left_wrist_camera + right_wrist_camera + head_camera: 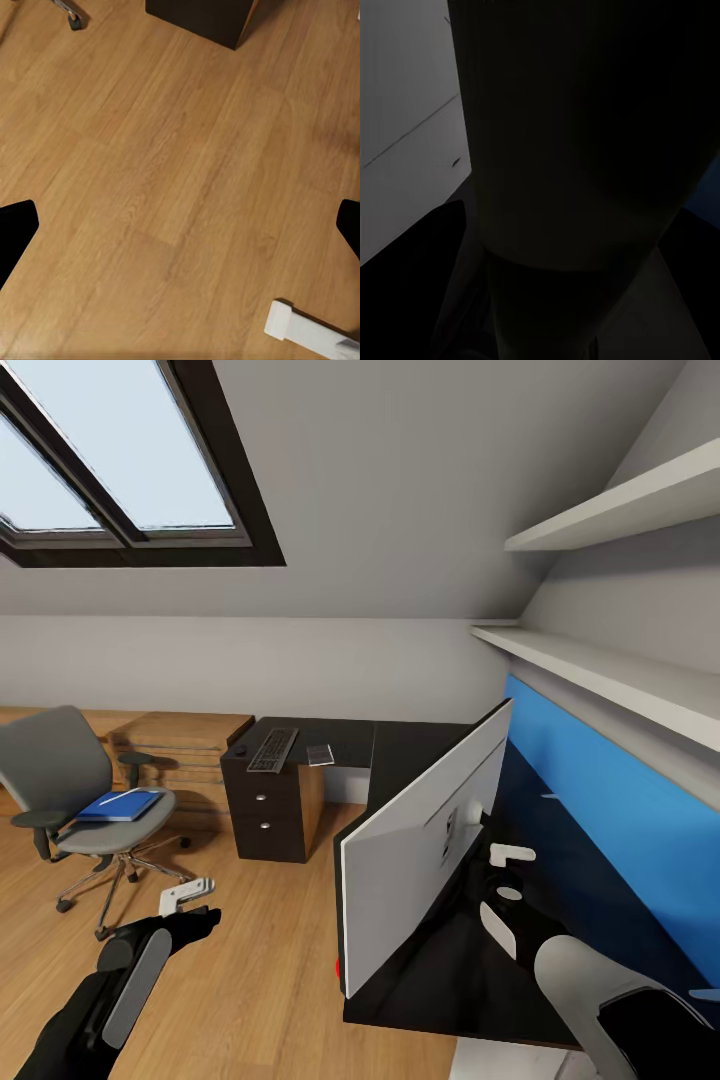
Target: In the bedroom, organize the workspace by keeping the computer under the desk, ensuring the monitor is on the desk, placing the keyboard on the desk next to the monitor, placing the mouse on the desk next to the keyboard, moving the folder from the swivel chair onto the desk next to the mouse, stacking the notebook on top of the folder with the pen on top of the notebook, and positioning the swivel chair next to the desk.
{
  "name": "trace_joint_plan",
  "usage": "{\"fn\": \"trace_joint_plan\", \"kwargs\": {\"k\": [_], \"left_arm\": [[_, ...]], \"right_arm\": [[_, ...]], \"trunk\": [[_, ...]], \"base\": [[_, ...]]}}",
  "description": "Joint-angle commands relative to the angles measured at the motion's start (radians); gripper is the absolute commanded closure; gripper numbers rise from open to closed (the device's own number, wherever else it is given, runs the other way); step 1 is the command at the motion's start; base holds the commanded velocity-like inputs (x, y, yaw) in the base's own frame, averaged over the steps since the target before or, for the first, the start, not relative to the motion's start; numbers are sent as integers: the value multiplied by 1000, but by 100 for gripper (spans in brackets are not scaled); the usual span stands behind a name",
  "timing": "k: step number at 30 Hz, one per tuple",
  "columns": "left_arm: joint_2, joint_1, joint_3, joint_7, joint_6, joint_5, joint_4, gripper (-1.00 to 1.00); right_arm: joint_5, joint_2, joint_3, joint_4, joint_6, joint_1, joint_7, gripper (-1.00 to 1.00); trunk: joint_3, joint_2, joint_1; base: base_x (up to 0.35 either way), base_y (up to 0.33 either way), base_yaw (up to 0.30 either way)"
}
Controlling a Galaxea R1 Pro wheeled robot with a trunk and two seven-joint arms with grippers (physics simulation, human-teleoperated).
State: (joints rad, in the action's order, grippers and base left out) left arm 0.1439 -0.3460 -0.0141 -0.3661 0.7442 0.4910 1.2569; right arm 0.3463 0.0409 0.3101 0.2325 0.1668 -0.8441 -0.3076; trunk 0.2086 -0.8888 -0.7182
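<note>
Evidently the right claw [505,872] reaches behind the monitor [425,840] at frame right, apparently to steady it on the table [400,745], its grip indeterminate; the left claw [187,895] hangs open above the floor [270,960].

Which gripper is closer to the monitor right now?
Right. The right gripper is right behind the monitor, at its stand; the left gripper hangs over the wood floor, well off to the monitor's side.

An attic room at home, set up as a study: sloped ceiling with a skylight [120,455], wood floor [270,960], wall shelves [620,670], a black bench [400,745] carrying a monitor [425,840] and keyboard [272,749], a grey swivel chair [70,780].
</note>
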Motion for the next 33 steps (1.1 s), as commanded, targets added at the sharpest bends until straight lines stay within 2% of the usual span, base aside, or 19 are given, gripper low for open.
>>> {"fn": "trace_joint_plan", "kwargs": {"k": [1, 18, 25, 33], "left_arm": [[0, -1, 0, -9, 3, 11, 1, -100], [0, -1, 0, -8, 1, 11, -7, -100], [0, -1, 0, -6, -2, 11, -15, -100], [0, -1, 0, -8, -2, 11, -17, -100]], "right_arm": [[7, 1, 12, 0, 5, -1, -2, 100], [7, 1, 12, 3, 5, -1, -3, 100], [7, 1, 12, 3, 5, -1, -4, 100], [7, 1, 12, 2, 5, -1, -2, 100]], "trunk": [[1, -1, 0], [1, -1, 0], [1, -1, 0], [-1, -1, 0]], "base": [[0, 0, 0], [0, -3, 0], [0, -209, 0], [0, -31, -34]]}}
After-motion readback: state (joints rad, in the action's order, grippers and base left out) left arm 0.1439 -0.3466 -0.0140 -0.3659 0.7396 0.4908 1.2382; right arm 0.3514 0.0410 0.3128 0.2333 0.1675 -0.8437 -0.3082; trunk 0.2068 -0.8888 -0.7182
